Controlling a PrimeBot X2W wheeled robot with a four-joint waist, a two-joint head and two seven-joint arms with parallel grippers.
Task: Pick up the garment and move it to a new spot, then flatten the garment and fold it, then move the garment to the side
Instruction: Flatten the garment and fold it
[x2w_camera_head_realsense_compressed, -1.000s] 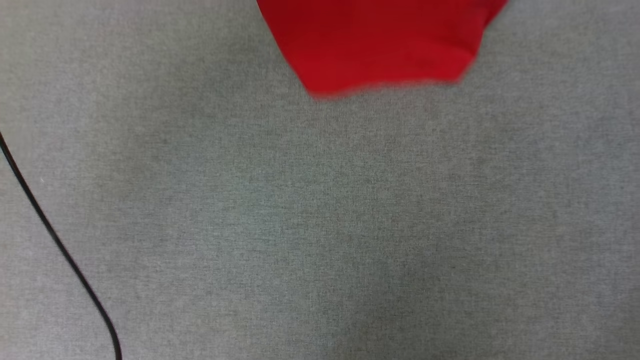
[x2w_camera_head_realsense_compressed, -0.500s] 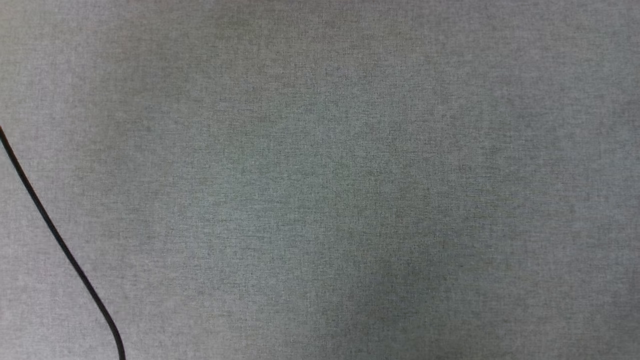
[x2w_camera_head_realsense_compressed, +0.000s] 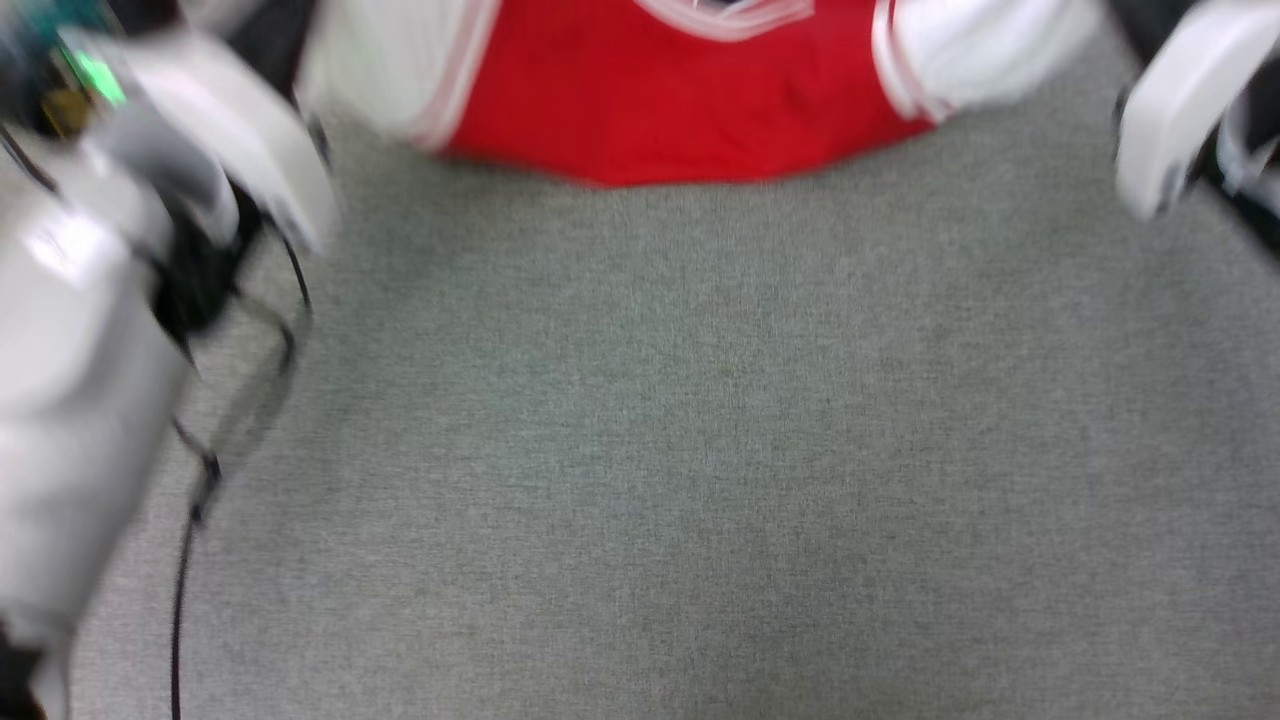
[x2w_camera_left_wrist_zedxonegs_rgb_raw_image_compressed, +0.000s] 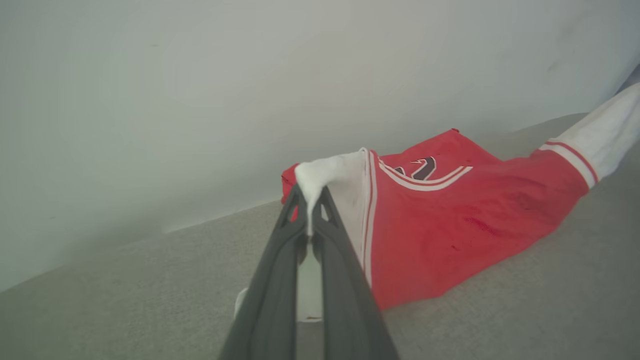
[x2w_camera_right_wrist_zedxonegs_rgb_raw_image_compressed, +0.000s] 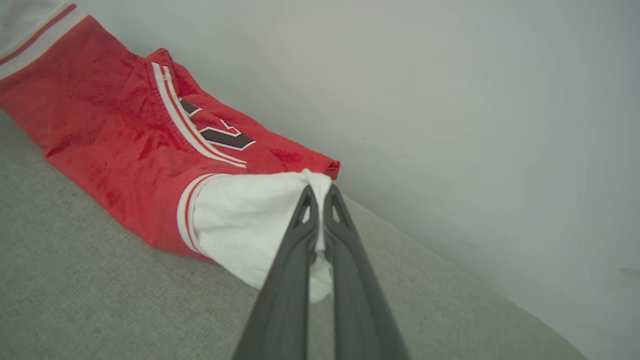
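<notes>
The garment (x2w_camera_head_realsense_compressed: 680, 110), red with white sleeves and white striped trim, hangs stretched between my grippers over the far part of the grey surface, blurred in the head view. My left gripper (x2w_camera_left_wrist_zedxonegs_rgb_raw_image_compressed: 310, 200) is shut on the bunched tip of one white sleeve (x2w_camera_left_wrist_zedxonegs_rgb_raw_image_compressed: 340, 185). My right gripper (x2w_camera_right_wrist_zedxonegs_rgb_raw_image_compressed: 317, 197) is shut on the tip of the other white sleeve (x2w_camera_right_wrist_zedxonegs_rgb_raw_image_compressed: 245, 220). Between them the red body (x2w_camera_left_wrist_zedxonegs_rgb_raw_image_compressed: 450, 230) sags onto the surface, with black lettering (x2w_camera_right_wrist_zedxonegs_rgb_raw_image_compressed: 220, 135) showing inside the collar. My pale forearms show blurred at the left (x2w_camera_head_realsense_compressed: 80, 400) and right (x2w_camera_head_realsense_compressed: 1170, 110) of the head view.
A grey woven cloth (x2w_camera_head_realsense_compressed: 700, 450) covers the work surface. A thin black cable (x2w_camera_head_realsense_compressed: 185, 560) runs down its left side beside my left arm. A pale wall (x2w_camera_left_wrist_zedxonegs_rgb_raw_image_compressed: 200, 100) rises close behind the garment.
The head view has shifted. A second ago a red hem hung at the top, then only grey cloth showed. Now the garment's collar end and both forearms are in view, blurred by motion.
</notes>
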